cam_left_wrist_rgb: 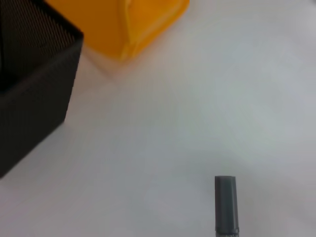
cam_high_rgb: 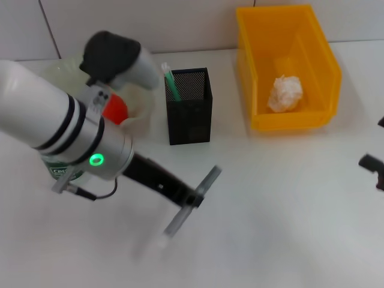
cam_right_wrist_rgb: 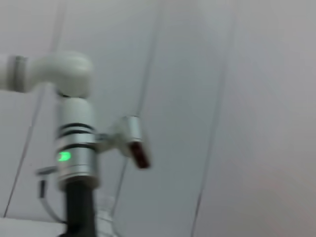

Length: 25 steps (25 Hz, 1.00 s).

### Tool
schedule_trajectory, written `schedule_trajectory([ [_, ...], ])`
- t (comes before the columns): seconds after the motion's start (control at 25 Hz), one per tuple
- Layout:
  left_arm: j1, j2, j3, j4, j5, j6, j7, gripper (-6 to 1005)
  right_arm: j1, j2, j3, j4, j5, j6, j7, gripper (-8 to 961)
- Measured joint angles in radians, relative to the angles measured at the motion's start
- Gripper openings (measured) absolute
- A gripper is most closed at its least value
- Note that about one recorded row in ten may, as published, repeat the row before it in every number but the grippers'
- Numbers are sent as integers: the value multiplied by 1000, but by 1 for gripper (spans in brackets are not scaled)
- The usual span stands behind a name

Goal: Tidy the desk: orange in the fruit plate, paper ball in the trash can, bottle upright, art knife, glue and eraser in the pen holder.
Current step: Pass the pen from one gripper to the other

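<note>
Inside the trash can (cam_high_rgb: 318, 66), only the head view shows the paper ball (cam_high_rgb: 285, 93).

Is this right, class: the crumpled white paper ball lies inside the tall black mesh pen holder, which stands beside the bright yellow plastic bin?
One detail is wrong. The head view shows the crumpled white paper ball lying inside the bright yellow plastic bin, not in the tall black mesh pen holder. The holder does stand beside the bin.
</note>
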Motion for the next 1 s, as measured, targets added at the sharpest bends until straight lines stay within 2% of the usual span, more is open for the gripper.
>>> schedule_trajectory([
  [0.08, -4, 1, -21, -26, -30, -15, 8, 145, -15, 13, -5, -5, -1, -34, -91, 625],
  [0.12, -8, 1, -40, -49, -53, -26, 14, 145, -26, 27, -12, -19, -21, -48, -177, 625],
  [0.16, -15, 2, -70, -85, -83, -38, 27, 145, -26, 27, -12, -19, -21, -48, -177, 625],
  [0.32, -22, 2, -110, -121, -129, -41, 41, 145, -32, 50, -22, -43, -98, -50, -362, 625],
  [0.48, -23, 3, -126, -148, -170, -42, 40, 143, -32, 52, -26, -40, -129, -53, -469, 624],
  [0.72, -12, 1, -137, -197, -269, -65, 47, 138, -32, 55, -25, 49, -148, -42, -837, 624],
  [0.84, -7, 0, -133, -201, -287, -68, 48, 138, -29, 56, -34, 74, -148, -34, -935, 624],
  [0.92, -4, 0, -131, -209, -313, -69, 49, 138, -22, 56, -57, 121, -151, 3, -1090, 624],
  [1.0, -5, 1, -134, -235, -347, -69, 49, 139, -19, 56, -69, 145, -153, 26, -1165, 624],
])
